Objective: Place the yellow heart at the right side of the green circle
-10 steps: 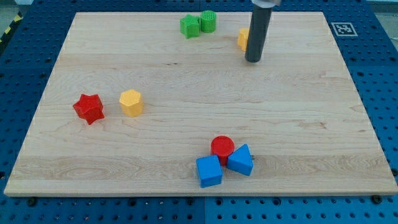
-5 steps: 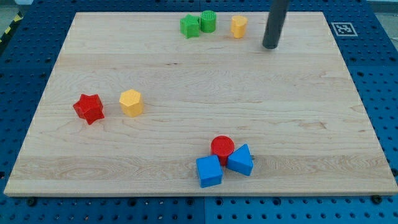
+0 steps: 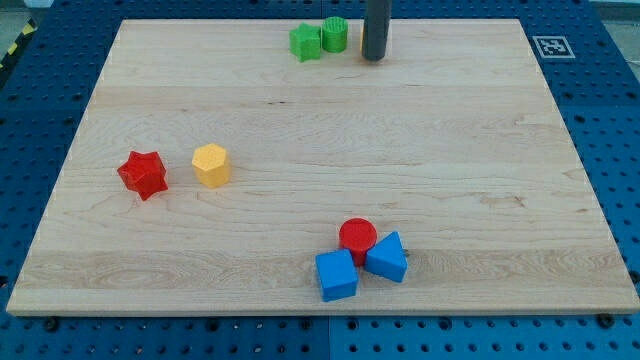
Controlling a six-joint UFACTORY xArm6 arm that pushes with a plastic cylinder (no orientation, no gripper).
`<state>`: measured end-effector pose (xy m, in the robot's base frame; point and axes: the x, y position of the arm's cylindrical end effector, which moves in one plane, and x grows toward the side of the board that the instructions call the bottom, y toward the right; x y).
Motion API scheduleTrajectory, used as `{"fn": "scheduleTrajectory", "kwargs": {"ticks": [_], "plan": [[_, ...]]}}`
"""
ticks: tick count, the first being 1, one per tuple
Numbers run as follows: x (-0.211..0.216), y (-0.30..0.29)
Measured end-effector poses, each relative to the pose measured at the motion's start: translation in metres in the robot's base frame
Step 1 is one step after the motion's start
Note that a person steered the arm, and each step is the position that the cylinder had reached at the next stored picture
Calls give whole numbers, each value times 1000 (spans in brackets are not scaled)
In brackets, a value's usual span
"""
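Robotics lab, wooden board [image 3: 300, 150] on blue perforated bench [image 3: 610, 120], fiducial marker [image 3: 551, 46]

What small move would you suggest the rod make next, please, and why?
Probably a short withdrawal toward the view's right. My tip stands just right of the green circle, covering nearly all of the yellow heart; only a yellow sliver shows beside the circle. Backing off would reveal whether the heart sits properly.
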<state>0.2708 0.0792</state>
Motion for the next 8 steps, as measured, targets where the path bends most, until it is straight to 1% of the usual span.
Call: {"fn": "scheduleTrajectory", "kwargs": {"ticks": [1, 2, 4, 6, 7, 8], "plan": [[3, 32], [-4, 41], [-27, 24], [-27, -3], [-19, -3], [27, 0]]}}
